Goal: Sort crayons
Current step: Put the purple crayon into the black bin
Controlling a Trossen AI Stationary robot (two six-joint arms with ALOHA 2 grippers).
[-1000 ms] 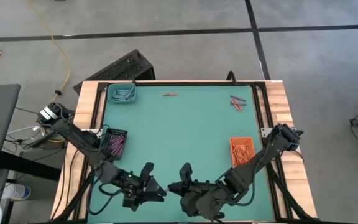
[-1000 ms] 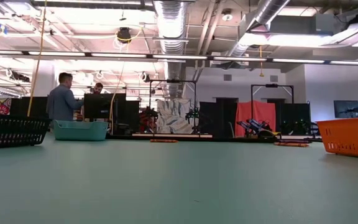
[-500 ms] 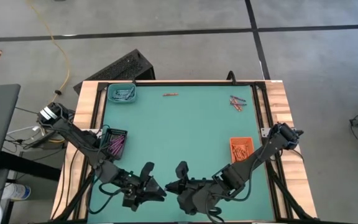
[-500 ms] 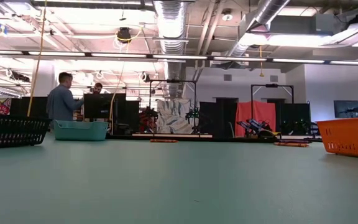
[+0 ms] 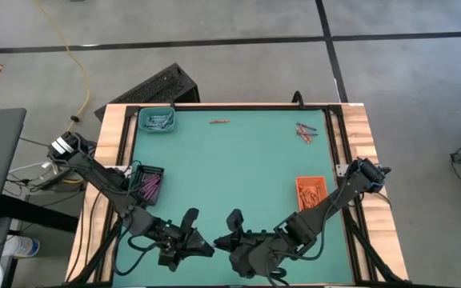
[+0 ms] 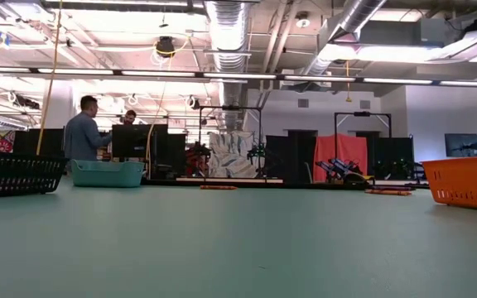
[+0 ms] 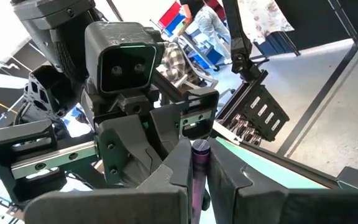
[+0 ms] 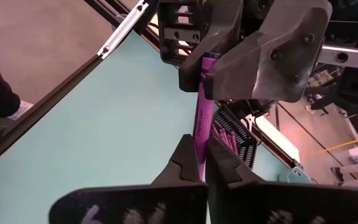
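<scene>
Both grippers meet at the near edge of the green table (image 5: pixel 238 176), and the wide middle beyond them is free. The left gripper (image 5: pixel 205 248) and the right gripper (image 5: pixel 221 242) are each clamped on one end of the same purple crayon (image 8: pixel 201 118), whose long axis runs from one gripper to the other. The black tray (image 5: pixel 147 183), holding more purple crayons, lies just beyond the left gripper, and the orange tray (image 5: pixel 311 192) well beyond the right gripper. Loose crayons (image 5: pixel 305 131) lie far off near the back edge.
</scene>
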